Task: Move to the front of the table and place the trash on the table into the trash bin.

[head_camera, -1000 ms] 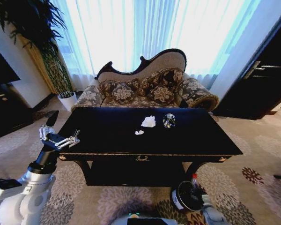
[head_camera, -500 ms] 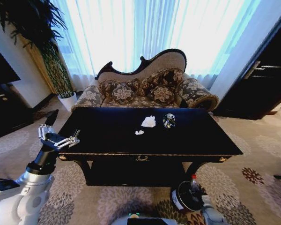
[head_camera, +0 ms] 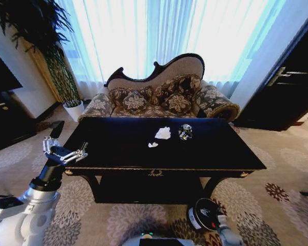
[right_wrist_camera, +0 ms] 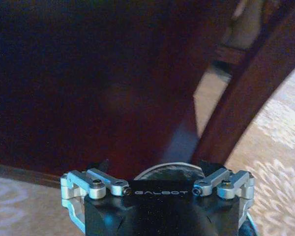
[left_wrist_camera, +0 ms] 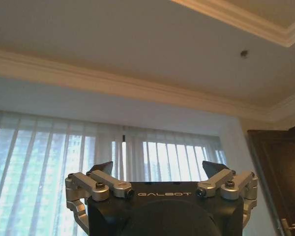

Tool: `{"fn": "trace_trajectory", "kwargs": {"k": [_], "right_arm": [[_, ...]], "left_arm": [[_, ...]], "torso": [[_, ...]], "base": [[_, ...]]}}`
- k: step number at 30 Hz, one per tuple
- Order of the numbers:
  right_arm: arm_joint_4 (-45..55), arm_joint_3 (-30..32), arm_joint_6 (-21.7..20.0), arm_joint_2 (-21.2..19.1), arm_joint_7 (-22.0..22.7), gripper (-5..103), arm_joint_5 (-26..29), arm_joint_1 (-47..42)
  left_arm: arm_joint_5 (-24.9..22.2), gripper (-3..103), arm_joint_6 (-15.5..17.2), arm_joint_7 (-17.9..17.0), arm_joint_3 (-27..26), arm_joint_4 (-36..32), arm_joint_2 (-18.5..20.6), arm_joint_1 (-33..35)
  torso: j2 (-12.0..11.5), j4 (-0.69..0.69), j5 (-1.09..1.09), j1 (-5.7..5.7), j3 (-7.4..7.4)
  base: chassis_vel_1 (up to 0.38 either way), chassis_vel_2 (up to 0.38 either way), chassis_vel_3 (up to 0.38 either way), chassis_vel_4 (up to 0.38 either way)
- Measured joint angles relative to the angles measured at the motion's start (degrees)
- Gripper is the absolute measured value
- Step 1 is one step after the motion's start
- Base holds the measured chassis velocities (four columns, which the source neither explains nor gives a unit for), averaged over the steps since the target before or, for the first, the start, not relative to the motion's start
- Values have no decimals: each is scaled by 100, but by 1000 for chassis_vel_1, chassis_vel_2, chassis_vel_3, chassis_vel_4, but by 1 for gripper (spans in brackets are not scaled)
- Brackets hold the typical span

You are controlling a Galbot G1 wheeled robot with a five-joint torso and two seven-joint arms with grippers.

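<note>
I see the black table (head_camera: 118,148) square ahead in the head view, gold trim along its near edge and a gold emblem (head_camera: 155,173) at the centre of the front rail. The trash sits on the far half of the top: a larger crumpled white paper (head_camera: 163,133), a smaller white scrap (head_camera: 152,145) just nearer and to its left, and a shiny silver-black piece (head_camera: 185,131) beside the larger paper on its right, apart from it. The trash bin (head_camera: 201,217) stands on the patterned carpet (head_camera: 277,205) below the table's front right corner, near the curved right leg. The left gripper (head_camera: 65,149) is raised at the table's front left corner, beside the edge and touching nothing; in the left wrist view its fingers (left_wrist_camera: 102,169) are spread wide with nothing between them, aimed up at the curtains (left_wrist_camera: 39,167) and the ceiling. The right gripper (right_wrist_camera: 155,167) is low, directly over the bin, whose pale rim (right_wrist_camera: 167,169) shows between the finger tips in the right wrist view; the fingers (right_wrist_camera: 206,166) are spread and empty, facing the table's dark underside and curved leg (right_wrist_camera: 246,98). A floral sofa (head_camera: 159,97) stands behind the table
</note>
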Motion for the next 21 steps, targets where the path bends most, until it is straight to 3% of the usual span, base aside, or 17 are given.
{"fn": "trace_trajectory", "kwargs": {"k": [7, 21], "right_arm": [[370, 147, 266, -208, -264, 100, -74, -429], [2327, 418, 671, -766, -1368, 100, 738, -1970]], "left_arm": [[81, 100, 126, -159, 62, -18, -59, -39], [129, 100, 193, -332, 40, -28, 40, -104]], "torso": [[0, 0, 0, 0, 0], [0, -1, 1, 0, 0]], "base": [[0, 0, 0, 0], [0, 0, 0, 0]]}}
